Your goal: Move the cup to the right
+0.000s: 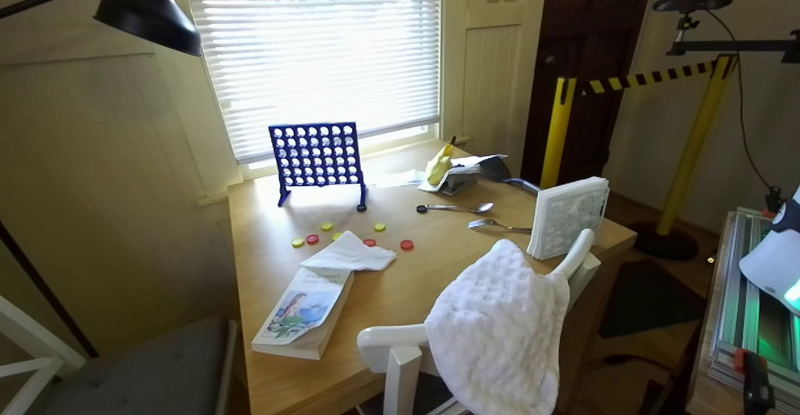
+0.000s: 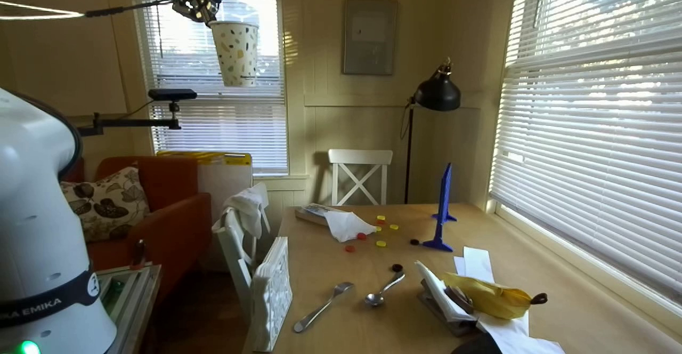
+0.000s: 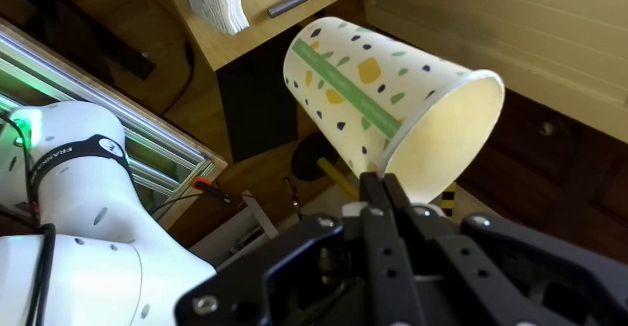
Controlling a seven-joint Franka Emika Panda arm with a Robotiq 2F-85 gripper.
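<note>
The white arm stands at the edge of an exterior view, its gripper high up and pointing downward at a slight slant; the slim dark fingers pinch the rim of the cup, set close together on its thin wall; the cup hangs in the air, nearly upright and mouth up, well above the level of the table; it tapers from a round rim to a narrower base, whitish, flecked with green, yellow and navy, a green stripe along its side; the tabletop is smooth pale wood; a blue grid game, pierced with round holes, stands near the window; flat red discs and yellow discs lie scattered near it; a waffle-textured white cloth drapes over a white chair; a shiny fork and spoon lie apart.
</note>
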